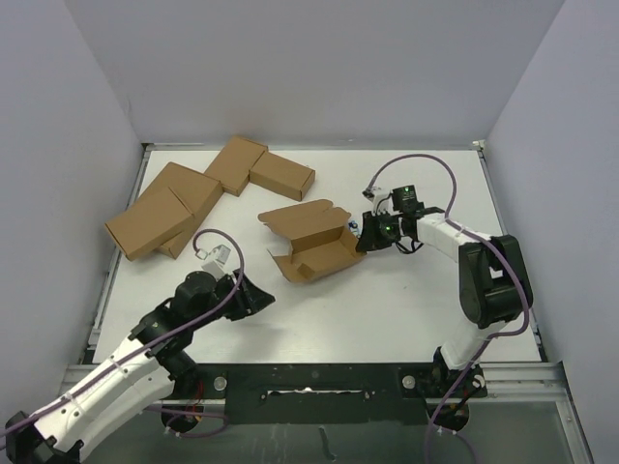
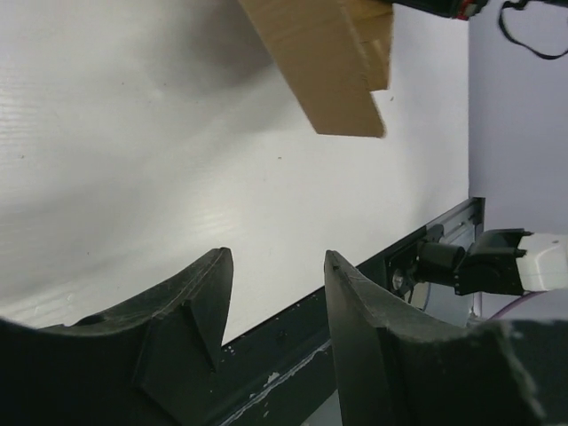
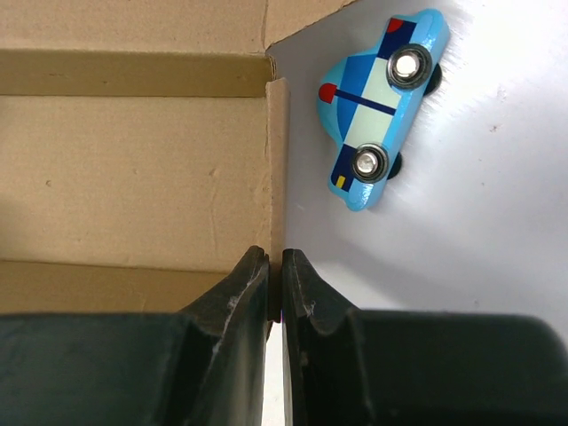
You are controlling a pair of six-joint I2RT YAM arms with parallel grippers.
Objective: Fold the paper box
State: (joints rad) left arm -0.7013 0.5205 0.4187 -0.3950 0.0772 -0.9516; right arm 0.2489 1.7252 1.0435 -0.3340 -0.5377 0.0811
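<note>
The half-open paper box (image 1: 311, 244) lies mid-frame in the top view, long axis roughly left to right, its right-end wall pinched by the closed right gripper (image 3: 275, 266), with the left gripper (image 1: 263, 298), open and empty, near its lower-left corner.

the left gripper (image 2: 277, 257) hangs over the white table (image 2: 133, 160) with its dark fingers spread apart, a brown corner of the paper box (image 2: 328, 62) juts in at the top, well apart from them, and a black-and-white arm joint (image 2: 497, 266) sits at right.
</note>
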